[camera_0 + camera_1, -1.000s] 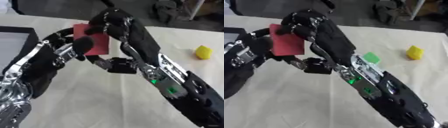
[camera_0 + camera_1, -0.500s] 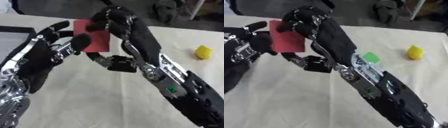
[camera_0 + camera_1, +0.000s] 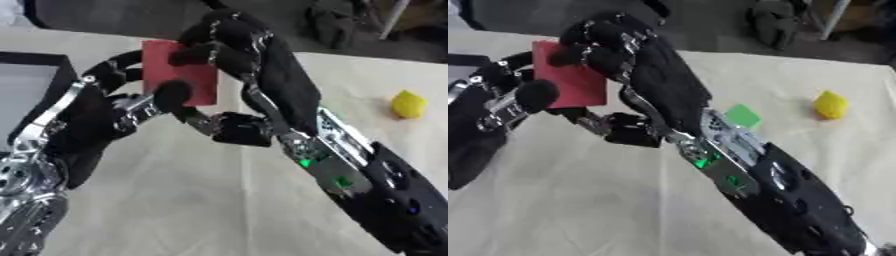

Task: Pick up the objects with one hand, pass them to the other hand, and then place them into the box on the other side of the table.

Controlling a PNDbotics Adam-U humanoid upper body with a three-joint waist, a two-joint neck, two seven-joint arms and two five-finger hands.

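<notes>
While the right hand (image 3: 229,47) pinched the flat red square block (image 3: 179,72) in mid-air above the table and the left hand (image 3: 131,97) reached its open fingers around it, the handover was underway, calling next for the left's grip

I am working at a cloth-covered table (image 3: 579,200), probably in a lab. Dark clutter (image 3: 337,25) is sitting on the floor behind.

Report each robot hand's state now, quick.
Left robot hand: still open, fingers and thumb either side of the red block.
Right robot hand: fingers curled on the same block from above.
</notes>
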